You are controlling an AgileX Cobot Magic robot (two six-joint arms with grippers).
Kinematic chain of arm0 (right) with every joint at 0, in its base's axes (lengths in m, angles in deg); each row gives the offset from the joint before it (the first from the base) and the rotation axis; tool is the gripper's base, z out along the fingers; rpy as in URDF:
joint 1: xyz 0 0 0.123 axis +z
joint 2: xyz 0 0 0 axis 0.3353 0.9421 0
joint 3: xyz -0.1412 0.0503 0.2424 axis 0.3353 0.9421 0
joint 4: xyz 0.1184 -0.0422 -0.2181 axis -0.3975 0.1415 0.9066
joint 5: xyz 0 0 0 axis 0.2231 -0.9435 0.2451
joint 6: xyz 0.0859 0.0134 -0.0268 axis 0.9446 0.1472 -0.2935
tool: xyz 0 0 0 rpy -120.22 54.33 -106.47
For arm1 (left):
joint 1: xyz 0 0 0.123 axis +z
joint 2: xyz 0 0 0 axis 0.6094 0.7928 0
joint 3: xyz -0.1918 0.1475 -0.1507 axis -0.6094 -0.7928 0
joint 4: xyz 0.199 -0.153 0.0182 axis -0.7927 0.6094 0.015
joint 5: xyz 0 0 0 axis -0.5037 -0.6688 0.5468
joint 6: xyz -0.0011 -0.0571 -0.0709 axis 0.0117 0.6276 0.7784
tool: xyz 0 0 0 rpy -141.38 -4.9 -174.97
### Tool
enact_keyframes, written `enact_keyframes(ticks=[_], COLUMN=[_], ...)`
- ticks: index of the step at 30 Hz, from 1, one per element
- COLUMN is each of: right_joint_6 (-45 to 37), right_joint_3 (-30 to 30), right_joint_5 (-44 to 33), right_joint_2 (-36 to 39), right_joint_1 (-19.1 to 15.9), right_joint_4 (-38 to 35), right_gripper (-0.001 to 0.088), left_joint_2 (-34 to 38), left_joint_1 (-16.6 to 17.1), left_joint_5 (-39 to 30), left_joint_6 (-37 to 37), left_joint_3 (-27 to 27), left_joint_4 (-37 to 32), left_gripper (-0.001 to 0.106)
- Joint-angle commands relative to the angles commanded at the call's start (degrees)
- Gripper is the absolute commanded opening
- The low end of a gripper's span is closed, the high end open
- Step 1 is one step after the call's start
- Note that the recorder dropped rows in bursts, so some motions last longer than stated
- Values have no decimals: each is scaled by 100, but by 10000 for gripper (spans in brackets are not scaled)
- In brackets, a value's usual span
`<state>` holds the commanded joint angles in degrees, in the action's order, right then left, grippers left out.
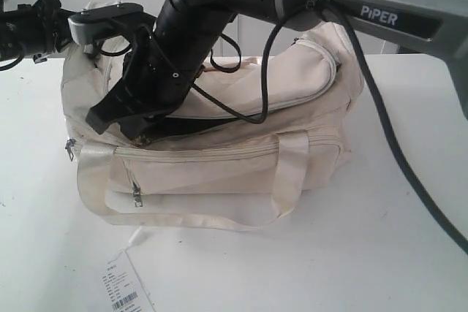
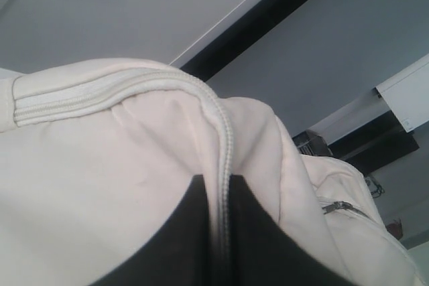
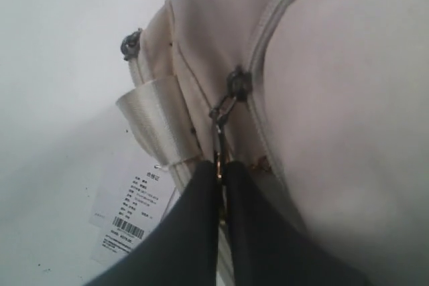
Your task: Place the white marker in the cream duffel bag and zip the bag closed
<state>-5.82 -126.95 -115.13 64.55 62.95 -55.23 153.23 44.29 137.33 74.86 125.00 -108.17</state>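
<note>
The cream duffel bag sits on the table. The right gripper is on top of it, with the zip pull between and just ahead of its fingers. The paper tag lies on the table below that gripper, in front of the bag. Beyond it, the left gripper straddles a zip seam.

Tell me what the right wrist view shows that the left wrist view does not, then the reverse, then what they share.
Only the right wrist view: the right gripper shut on a metal zip pull, a webbing handle, and the paper barcode tag on the white table. Only the left wrist view: the left gripper pinching a raised zip seam, with a wall behind. Both: the cream duffel bag, and no marker in sight.
</note>
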Motion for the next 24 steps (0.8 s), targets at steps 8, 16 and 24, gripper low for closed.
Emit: enact_keyframes(ticks=[8, 16, 24], right_joint_6=[10, 97, 114], right_joint_3=[0, 0, 10], right_joint_5=[-220, -432, -622], right_joint_2=[-217, -229, -240], right_joint_1=[0, 0, 0], right_joint_4=[391, 671, 849], right_gripper=[0, 0, 0], left_joint_2=[0, 0, 0], left_joint_1=[0, 0, 0], left_joint_5=[-17, -17, -17], left_joint_6=[0, 0, 0], left_joint_3=[0, 0, 0], left_joint_4=[0, 0, 0], left_gripper=[0, 0, 0])
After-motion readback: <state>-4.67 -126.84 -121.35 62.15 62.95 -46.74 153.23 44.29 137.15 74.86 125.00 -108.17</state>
